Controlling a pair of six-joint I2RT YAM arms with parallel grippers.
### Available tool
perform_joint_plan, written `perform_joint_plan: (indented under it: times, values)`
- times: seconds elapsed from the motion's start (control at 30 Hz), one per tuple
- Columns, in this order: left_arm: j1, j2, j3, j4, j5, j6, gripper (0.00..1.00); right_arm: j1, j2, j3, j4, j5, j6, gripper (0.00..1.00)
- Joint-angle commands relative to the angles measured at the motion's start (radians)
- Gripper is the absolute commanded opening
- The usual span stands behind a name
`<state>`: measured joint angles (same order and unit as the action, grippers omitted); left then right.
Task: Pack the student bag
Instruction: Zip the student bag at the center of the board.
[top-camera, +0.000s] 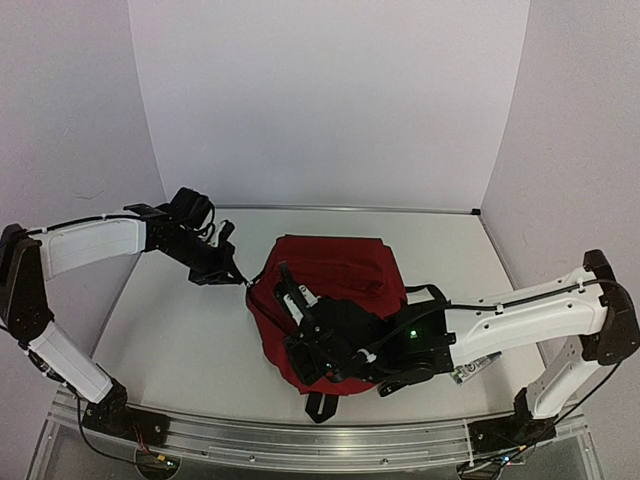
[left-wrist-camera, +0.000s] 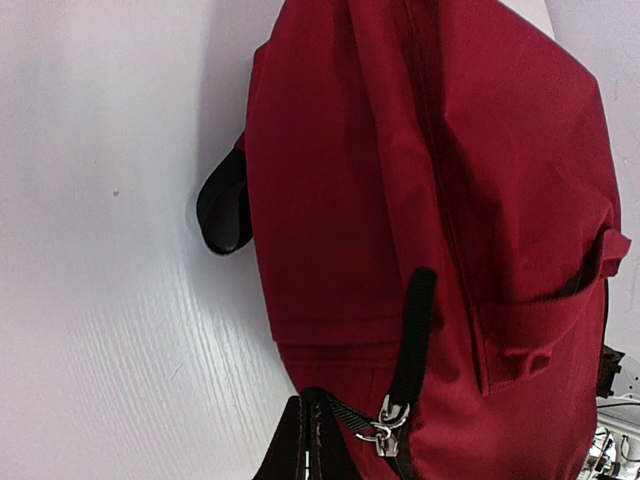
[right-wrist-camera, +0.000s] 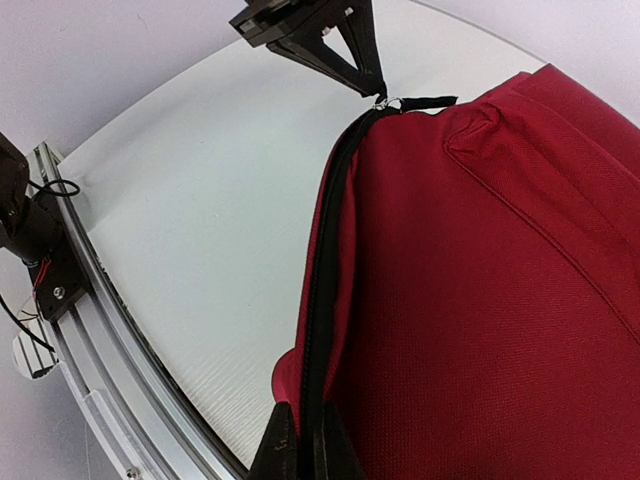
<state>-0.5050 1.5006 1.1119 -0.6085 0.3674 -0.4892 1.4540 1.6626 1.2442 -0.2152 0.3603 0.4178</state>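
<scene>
At the centre of the table, the student bag, a dark red fabric backpack, lies slumped and creased. It should therefore handle as light, soft cloth that folds rather than slides when pulled. At its left edge the left gripper is clenched on the black zipper pull, while the right gripper, nearer the arms, pinches the seam along the zipper track. The firm holds are probably the pull, the seams and the black straps, whereas loose panels would merely bunch.
</scene>
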Motion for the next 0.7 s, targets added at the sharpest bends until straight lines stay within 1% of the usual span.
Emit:
perform_joint_plan:
  times: [0.0, 0.17, 0.3, 0.43, 0.57, 0.63, 0.67]
  values:
    - [0.066, 0.097, 0.107, 0.174, -0.124, 0.018, 0.0, 0.057, -0.092, 0.017, -0.013, -0.028, 0.05, 0.0]
    - [0.082, 0.184, 0.164, 0.197, -0.108, 0.032, 0.0, 0.061, -0.074, 0.025, 0.019, -0.026, 0.072, 0.0]
    - [0.1, 0.214, 0.205, 0.213, -0.089, 0.037, 0.0, 0.062, -0.041, 0.058, 0.052, 0.007, 0.095, 0.0]
    - [0.142, 0.249, 0.26, 0.223, -0.017, 0.034, 0.0, 0.061, 0.022, 0.147, 0.101, 0.032, 0.102, 0.0]
    - [0.167, 0.244, 0.316, 0.177, 0.03, 0.054, 0.01, 0.06, 0.14, 0.264, 0.13, 0.062, 0.099, 0.0]
    - [0.171, 0.209, 0.312, 0.155, 0.016, 0.065, 0.08, 0.06, 0.209, 0.326, 0.131, 0.087, 0.101, 0.0]
    - [0.173, 0.185, 0.301, 0.142, 0.003, 0.067, 0.15, 0.057, 0.244, 0.356, 0.131, 0.097, 0.103, 0.0]
